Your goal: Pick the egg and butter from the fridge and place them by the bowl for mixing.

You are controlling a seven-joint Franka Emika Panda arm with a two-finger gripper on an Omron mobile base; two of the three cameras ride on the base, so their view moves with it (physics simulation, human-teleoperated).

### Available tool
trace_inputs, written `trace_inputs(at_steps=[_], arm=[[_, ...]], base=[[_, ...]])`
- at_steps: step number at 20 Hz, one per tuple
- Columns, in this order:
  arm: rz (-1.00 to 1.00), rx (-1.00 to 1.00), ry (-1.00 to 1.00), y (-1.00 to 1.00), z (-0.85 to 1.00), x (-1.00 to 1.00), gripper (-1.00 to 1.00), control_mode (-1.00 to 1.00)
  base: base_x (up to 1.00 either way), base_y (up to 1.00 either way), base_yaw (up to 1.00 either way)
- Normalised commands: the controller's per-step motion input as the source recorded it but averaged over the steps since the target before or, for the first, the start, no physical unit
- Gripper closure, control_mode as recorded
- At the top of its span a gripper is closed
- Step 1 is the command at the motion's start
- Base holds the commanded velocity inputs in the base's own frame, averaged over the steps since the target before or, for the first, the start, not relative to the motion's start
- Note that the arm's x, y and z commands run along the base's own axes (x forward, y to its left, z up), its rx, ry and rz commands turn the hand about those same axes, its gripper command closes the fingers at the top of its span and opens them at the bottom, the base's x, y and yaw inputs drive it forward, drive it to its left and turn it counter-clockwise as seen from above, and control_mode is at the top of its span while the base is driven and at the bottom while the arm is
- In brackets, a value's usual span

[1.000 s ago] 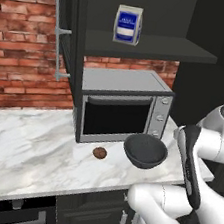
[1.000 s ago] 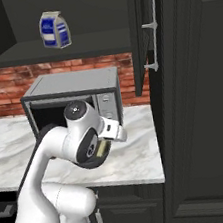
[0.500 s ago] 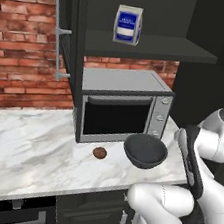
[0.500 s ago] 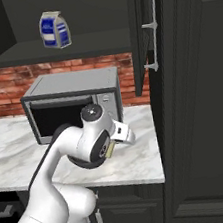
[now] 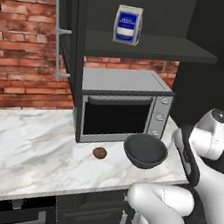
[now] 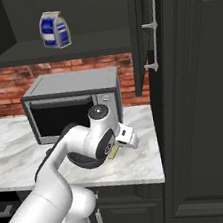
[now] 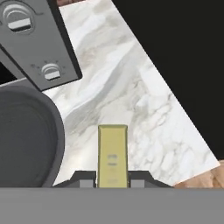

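Hand view: butter (image 7: 112, 153) points lengthwise from pincer (image 7: 112, 178).

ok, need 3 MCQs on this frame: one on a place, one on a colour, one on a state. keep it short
1. Where does the egg lie?
A. in the bowl
B. on the counter left of the bowl, in front of the oven
C. on the shelf beside the bag

2. What colour is the bag on the shelf?
A. blue and white
B. red
C. green

3. What is the gripper doing?
A. open, holding nothing
B. shut on the egg
C. shut on the butter

Answers:
1 B: in the left base view the egg sits on the marble counter, apart from the bowl, before the oven.
2 A: both base views show a white bag with blue panels.
3 C: in the hand view the butter stands between the finger tips, above the counter beside the bowl.
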Motion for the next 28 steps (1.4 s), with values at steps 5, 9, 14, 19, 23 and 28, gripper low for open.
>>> trace_inputs(at_steps=[5,9,14,19,23,28], arm=[[-0.08,0.01,0.02,-0.02,-0.34,0.26,1.0,-1.0],[-0.01,0.04,0.0,-0.15,-0.35,0.24,1.0,-1.0],[0.0,0.05,0.0,-0.18,-0.31,0.25,1.0,-1.0],[0.0,0.03,0.01,-0.02,-0.2,0.32,1.0,-1.0],[0.0,0.02,0.03,0.0,-0.17,0.29,1.0,-1.0],[0.0,0.02,0.0,-0.02,-0.24,0.21,1.0,-1.0]], base=[[0.0,0.0,0.0],[0.0,0.0,0.0],[0.0,0.0,0.0],[0.0,0.0,0.0],[0.0,0.0,0.0],[0.0,0.0,0.0]])
